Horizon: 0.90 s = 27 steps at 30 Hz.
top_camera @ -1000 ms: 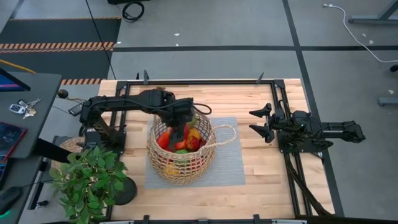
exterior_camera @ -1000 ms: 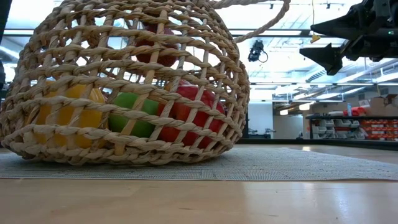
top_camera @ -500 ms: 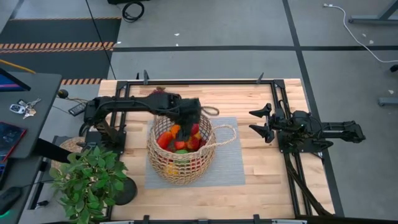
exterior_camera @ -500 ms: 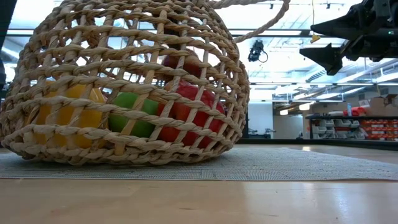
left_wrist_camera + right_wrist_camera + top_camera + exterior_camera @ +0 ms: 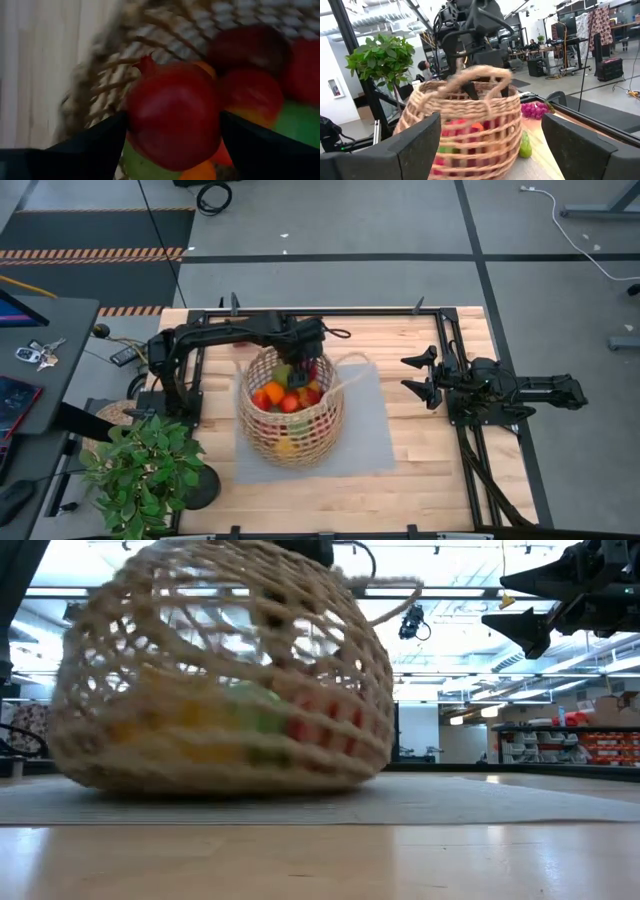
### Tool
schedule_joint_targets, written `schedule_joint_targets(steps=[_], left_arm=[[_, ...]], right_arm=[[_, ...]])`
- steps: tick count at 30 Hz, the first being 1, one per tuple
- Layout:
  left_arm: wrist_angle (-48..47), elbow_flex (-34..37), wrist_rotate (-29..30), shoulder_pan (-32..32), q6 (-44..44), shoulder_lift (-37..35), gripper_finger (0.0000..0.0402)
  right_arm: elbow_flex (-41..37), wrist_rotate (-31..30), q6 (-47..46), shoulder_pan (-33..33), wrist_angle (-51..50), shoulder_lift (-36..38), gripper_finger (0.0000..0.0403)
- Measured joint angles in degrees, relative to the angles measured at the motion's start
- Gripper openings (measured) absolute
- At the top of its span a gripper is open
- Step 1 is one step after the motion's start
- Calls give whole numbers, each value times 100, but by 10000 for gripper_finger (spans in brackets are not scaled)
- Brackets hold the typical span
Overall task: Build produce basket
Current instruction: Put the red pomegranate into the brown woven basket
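Observation:
The round wicker basket (image 5: 292, 432) stands on a grey mat (image 5: 365, 442) mid-table, holding red, orange, yellow and green produce (image 5: 282, 398). In the low view the basket (image 5: 220, 690) is blurred. My left gripper (image 5: 300, 358) reaches steeply down inside the basket's far rim, shut on a dark red pomegranate (image 5: 172, 110). A purple grape bunch (image 5: 535, 110) and a green pear (image 5: 524, 145) lie on the table beyond the basket. My right gripper (image 5: 425, 376) waits open near the right edge, well above the table. My left gripper pinches the pomegranate by two opposite sides (image 5: 132, 117) between its two fingers (image 5: 95, 147). The fingers come from above, pointing steeply down. The fruit sits just over the other produce by the basket's far wall; whether it or the fingers touch them, I cannot tell.
A leafy potted plant (image 5: 140, 465) stands at the table's near left corner. Bare wood lies to the right of the mat (image 5: 430, 460) and along the near edge. A dark frame (image 5: 445, 330) borders the table's far and right sides.
My left gripper has gone down and toward the table's far edge inside the basket, carrying the pomegranate. The basket has slid toward the far edge with it and is still moving. The mat under it has been dragged askew.

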<state>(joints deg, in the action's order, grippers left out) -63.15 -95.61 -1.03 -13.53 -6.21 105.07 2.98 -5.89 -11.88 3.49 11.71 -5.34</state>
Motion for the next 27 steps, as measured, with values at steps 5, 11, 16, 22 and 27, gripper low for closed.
schedule_joint_targets(steps=[5,11,16,22,27], left_arm=[[-673,1,-2,28,111,-192,314],[-1592,-228,-28,345,117,-286,313],[-1724,-704,-482,674,128,-286,309],[-1671,-803,-207,934,252,-292,309],[-806,-404,-116,930,398,-275,309]], right_arm=[[0,0,0,0,10,0,348],[0,-2,0,0,23,0,348],[0,0,0,0,26,0,348],[0,-2,1,0,24,0,348],[0,-2,1,0,24,0,348]])
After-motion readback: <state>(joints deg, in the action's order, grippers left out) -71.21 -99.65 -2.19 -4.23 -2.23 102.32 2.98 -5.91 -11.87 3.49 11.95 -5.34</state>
